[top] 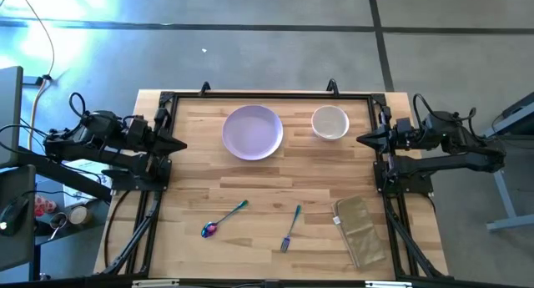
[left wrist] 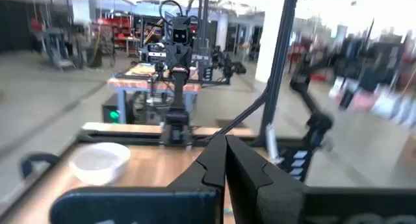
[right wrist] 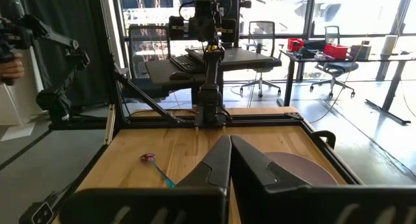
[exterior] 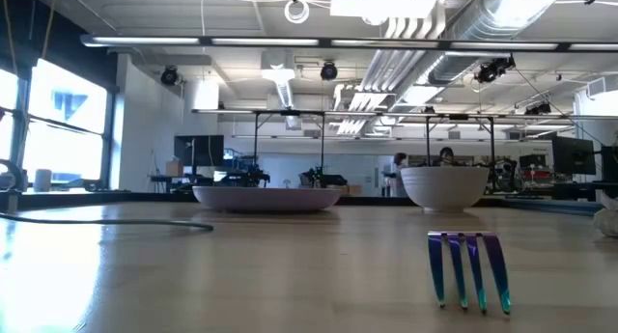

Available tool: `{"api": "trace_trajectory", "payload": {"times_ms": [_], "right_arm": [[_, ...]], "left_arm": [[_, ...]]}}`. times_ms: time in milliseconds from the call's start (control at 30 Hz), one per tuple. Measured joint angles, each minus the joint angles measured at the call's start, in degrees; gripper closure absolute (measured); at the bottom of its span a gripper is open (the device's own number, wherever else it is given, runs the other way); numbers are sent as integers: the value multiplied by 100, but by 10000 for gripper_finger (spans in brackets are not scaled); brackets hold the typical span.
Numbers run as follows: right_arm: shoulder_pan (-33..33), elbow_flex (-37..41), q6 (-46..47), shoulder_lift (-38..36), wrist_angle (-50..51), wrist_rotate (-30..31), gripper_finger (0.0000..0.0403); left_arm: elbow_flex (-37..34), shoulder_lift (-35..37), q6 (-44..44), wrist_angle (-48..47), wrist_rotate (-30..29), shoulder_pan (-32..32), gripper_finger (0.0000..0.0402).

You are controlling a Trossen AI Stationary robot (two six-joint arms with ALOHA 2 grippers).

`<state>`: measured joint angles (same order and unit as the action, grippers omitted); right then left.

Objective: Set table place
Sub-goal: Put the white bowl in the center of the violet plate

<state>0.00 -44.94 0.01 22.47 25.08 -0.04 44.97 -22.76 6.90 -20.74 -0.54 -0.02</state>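
Observation:
A lavender plate (top: 252, 131) and a cream bowl (top: 330, 122) sit on the wooden table (top: 200, 167) near its far edge. A teal-handled iridescent spoon (top: 224, 219) and a fork (top: 290, 229) lie near the front edge; the fork's tines show close in the low view (exterior: 469, 268). My left gripper (top: 182, 144) is shut and empty at the table's left edge. My right gripper (top: 360, 139) is shut and empty at the right edge. The bowl shows in the left wrist view (left wrist: 99, 161), the plate in the right wrist view (right wrist: 296, 169).
A tan folded cloth (top: 360, 229) lies at the front right of the table. The black frame (top: 267, 95) runs around the tabletop. A bare stretch of wood lies between the dishes and the cutlery.

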Motion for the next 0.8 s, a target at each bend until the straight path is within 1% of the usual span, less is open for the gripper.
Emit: {"api": "trace_trajectory", "payload": {"times_ms": [67,233,367,467,500,567,600,700,733,800], "right_arm": [[-1,1,0,1,0,1,402],[-1,1,-31,1,-107,2,402],[-1,1,5,4,-551,7,402],[1,0,36,83,-1212,65,402],[1,0,133,128,-1461,232,402],[1,-7,439,284,-1839,841,402],[-1,-12,553,372,-1797,1195,402],[-77,-1,1027,735,-1139,2182,402],[-129,1,1305,894,-902,2385,402],[-280,1,1860,1227,-548,2588,402]], "left_arm": [[-2,-5,314,145,-13,1,401],[-1,-50,695,539,-94,0,401],[4,-99,708,763,-506,1,401],[-1,-189,651,685,-912,1,401],[0,-230,647,694,-1076,1,401],[0,-320,647,688,-1350,1,401],[0,-379,650,688,-1468,1,401],[0,-560,720,690,-1731,1,401],[0,-634,748,685,-1798,1,401],[0,-764,820,699,-1912,1,401]]}}
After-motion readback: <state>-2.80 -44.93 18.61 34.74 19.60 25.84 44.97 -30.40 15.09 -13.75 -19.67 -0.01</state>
